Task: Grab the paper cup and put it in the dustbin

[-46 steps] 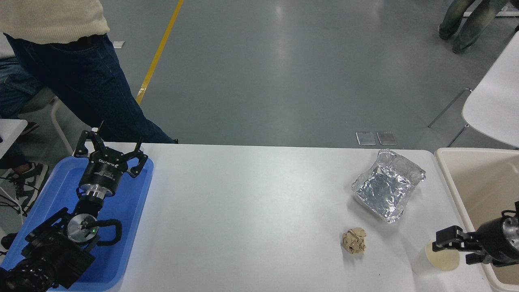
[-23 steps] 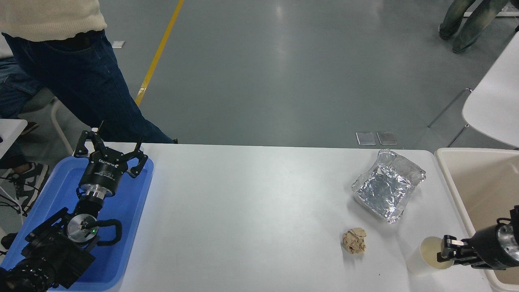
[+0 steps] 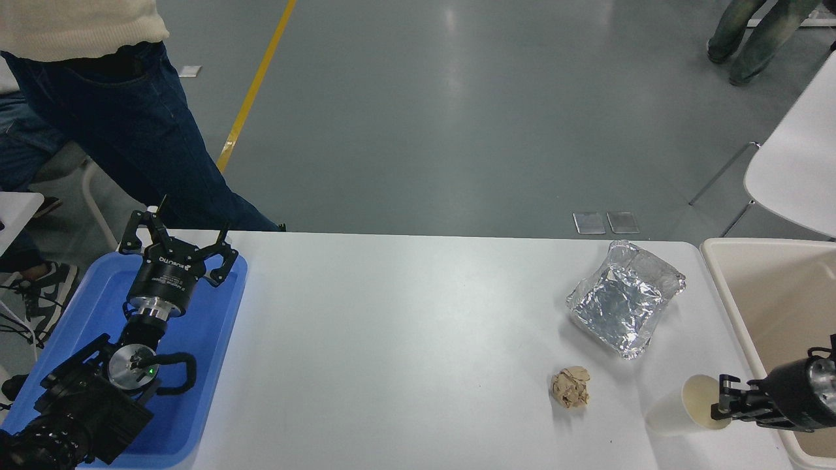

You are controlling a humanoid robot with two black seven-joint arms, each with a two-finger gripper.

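Observation:
The white paper cup (image 3: pixel 679 408) is near the table's front right corner, tipped so its cream mouth faces right. My right gripper (image 3: pixel 726 399) comes in from the right edge and is shut on the cup's rim, one finger reaching inside the mouth. The beige dustbin (image 3: pixel 722 277) stands just right of the table, its wall directly behind the right wrist. My left gripper (image 3: pixel 176 238) is parked open over the blue tray at the lower left.
A crumpled silver foil tray (image 3: pixel 624 297) lies behind the cup and a tan paper wad (image 3: pixel 571 387) to its left. The blue tray (image 3: pixel 209 339) lies under the left arm. A person in jeans (image 3: pixel 130 130) stands at the far left. A white chair (image 3: pixel 793 170) is at the right.
The right gripper dropped onto the cup's rim and closed. The cup tipped from upright to leaning, mouth toward the right, and shifted slightly left. The left arm stayed still.

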